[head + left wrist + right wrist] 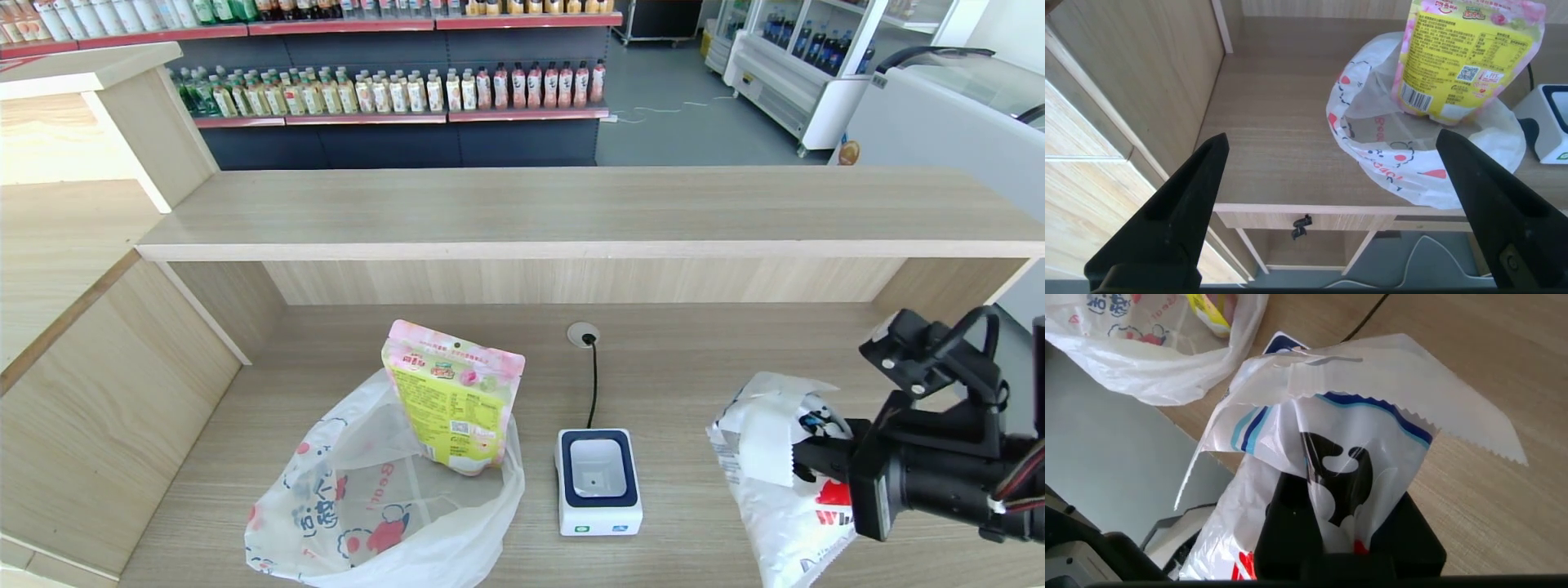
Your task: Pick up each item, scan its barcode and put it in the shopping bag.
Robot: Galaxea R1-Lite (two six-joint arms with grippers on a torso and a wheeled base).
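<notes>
Nearest, at the right, the right gripper has its jaws closed on a white snack packet, gripping it near its crimped top edge so that the body hangs free above the bench; held this way, a printed face can probably be turned toward the reader. The left gripper hovers over the bench's near left edge, jaws wide apart and empty, apparently kept out of the way beside the bag. Farther in, the barcode scanner sits at mid-bench with its window facing up, between packet and bag, so an item can pass over it on the way across. To its left the shopping bag lies with its mouth spread open; a pink and yellow pouch stands upright inside, leaning slightly, which suggests one item is already bagged. The scanner's cable runs back to a hole in the bench. Beyond rise the raised ledge and shelves of bottles.
</notes>
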